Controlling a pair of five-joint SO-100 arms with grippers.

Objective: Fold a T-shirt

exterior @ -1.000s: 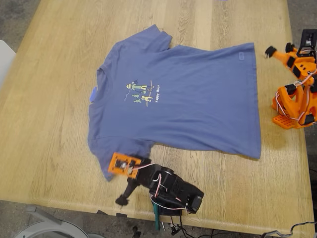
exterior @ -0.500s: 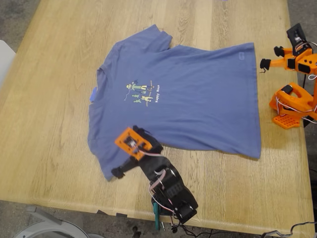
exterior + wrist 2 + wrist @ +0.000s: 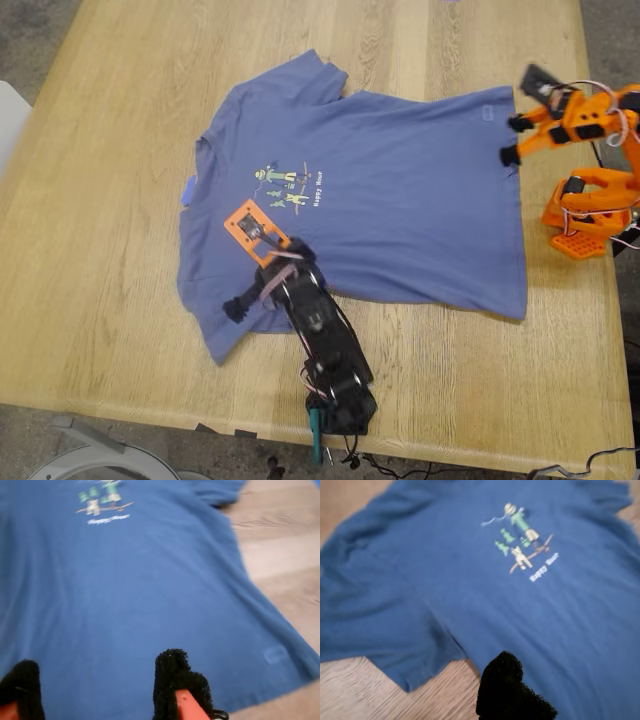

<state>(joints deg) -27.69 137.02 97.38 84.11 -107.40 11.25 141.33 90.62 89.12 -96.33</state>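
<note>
Both arms had moved in over the T-shirt (image 3: 370, 200), flat on the bench (image 3: 100, 250). The second gripper (image 3: 100, 680) hung wide above its hem; the first gripper's (image 3: 262, 270) fingers could not be judged. Folding was not begun.

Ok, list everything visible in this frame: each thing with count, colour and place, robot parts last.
Periwinkle-blue short-sleeved cotton T-shirt: one, spread flat mid-table, collar toward the exterior view's left.
Cartoon-figure print: one, green-yellow with white lettering, on the chest.
Small blue tape scrap: one, at the collar.
Light wooden table: one, under everything.
My first gripper: one, black-tipped, over the sleeve nearer the exterior view's bottom; jaw state unclear.
My second gripper: one, orange with black tips, open at the hem on the exterior view's right.
</note>
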